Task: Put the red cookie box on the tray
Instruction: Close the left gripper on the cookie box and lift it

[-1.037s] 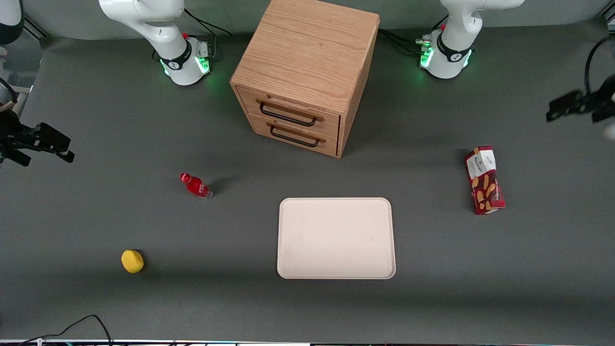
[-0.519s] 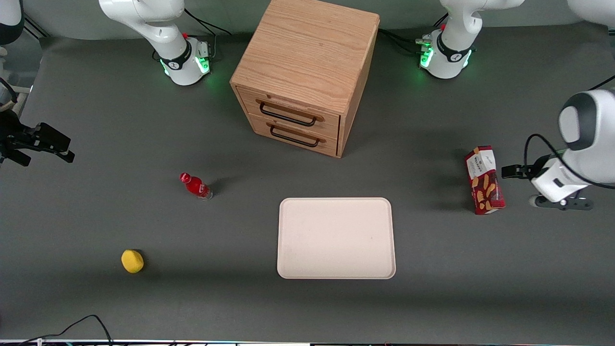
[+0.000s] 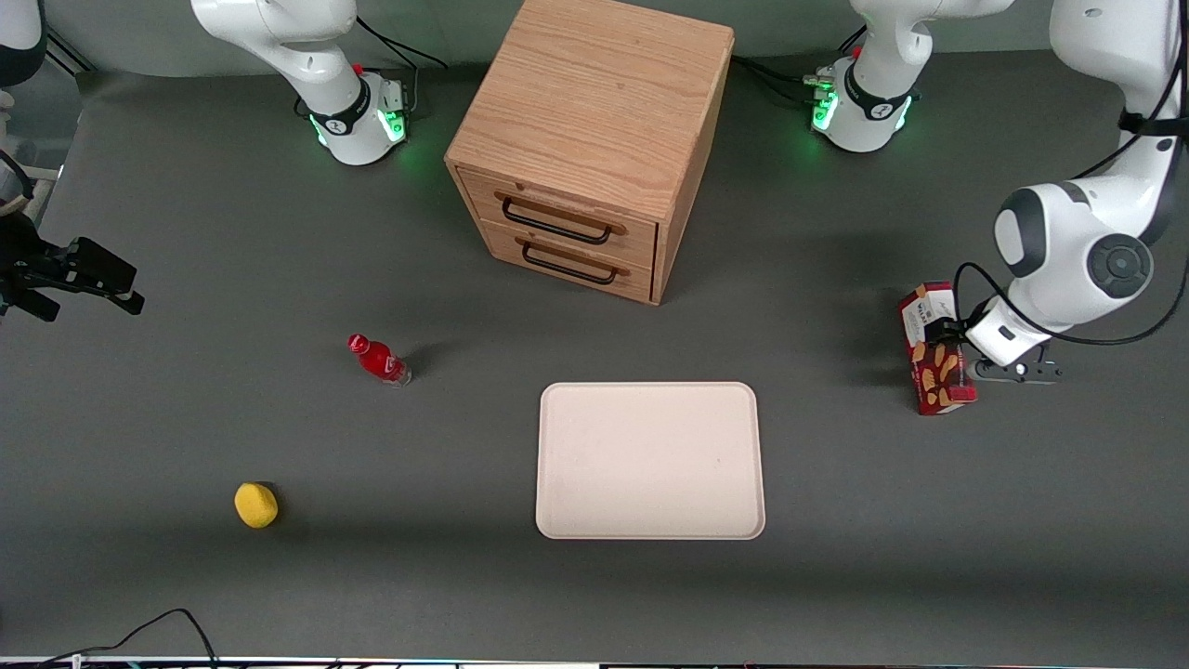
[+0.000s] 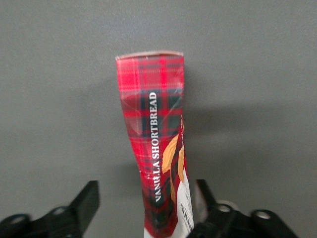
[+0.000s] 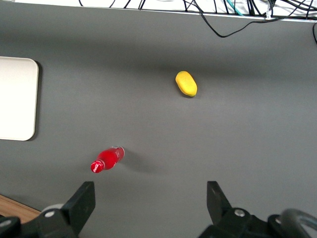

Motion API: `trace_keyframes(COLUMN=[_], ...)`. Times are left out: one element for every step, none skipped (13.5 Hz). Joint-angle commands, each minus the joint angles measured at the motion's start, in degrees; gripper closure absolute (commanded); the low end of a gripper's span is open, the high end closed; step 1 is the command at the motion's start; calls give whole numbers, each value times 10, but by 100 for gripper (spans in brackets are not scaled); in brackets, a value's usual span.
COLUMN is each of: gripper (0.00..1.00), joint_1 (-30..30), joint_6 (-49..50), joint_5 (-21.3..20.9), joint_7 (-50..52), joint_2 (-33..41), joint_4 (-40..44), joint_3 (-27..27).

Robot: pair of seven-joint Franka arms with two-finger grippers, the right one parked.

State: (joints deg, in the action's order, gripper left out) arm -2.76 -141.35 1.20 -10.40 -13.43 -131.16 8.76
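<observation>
The grey table (image 3: 186,232) carries everything here, and the wooden drawer cabinet (image 3: 594,102) serves as the landmark. The cabinet stands between the two arm bases, with two drawers whose dark handles face the front camera.

In front of the cabinet and nearer the front camera lies the tray (image 3: 650,460), flat on the table and bare.

The red cookie box (image 3: 936,367) lies on the table toward the working arm's end, well apart from the cabinet and clear of the tray. Its white end panel points away from the front camera. In the left wrist view the box (image 4: 158,148) shows a red tartan side with the words VANILLA SHORTBREAD and a tan cookie picture.

The left gripper (image 3: 966,348) is at the box, just beside and over its white end. In the wrist view the gripper (image 4: 146,208) has its two dark fingers (image 4: 86,203) spread wide, one on each side of the box, with gaps between them and the cardboard.

A small red bottle (image 3: 378,360) lies on the table in front of the cabinet, toward the parked arm's end. A small yellow object (image 3: 255,505) rests nearer the front camera than the bottle.
</observation>
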Motion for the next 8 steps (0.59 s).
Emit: trace_keyframes(gripper=[100,100,100,100,100,100,100,100], joint_1=[-3,-3,-3,-3,-3,-3,-4,-4], joint_6=[-23,-23,-21,-18,-17,-13,8,46], joint_5=[11,11,11,12,11,11,11,12], joint_7=[-10,-10,-9,-7,-6,-6,-6,-6], joint_2=[12,12,12,14,18,23,31,38], joint_4=[-25,-25,-23,-20,-18,-11,5,34], joint_3=[2,1,1,0,0,-1,-1,-1])
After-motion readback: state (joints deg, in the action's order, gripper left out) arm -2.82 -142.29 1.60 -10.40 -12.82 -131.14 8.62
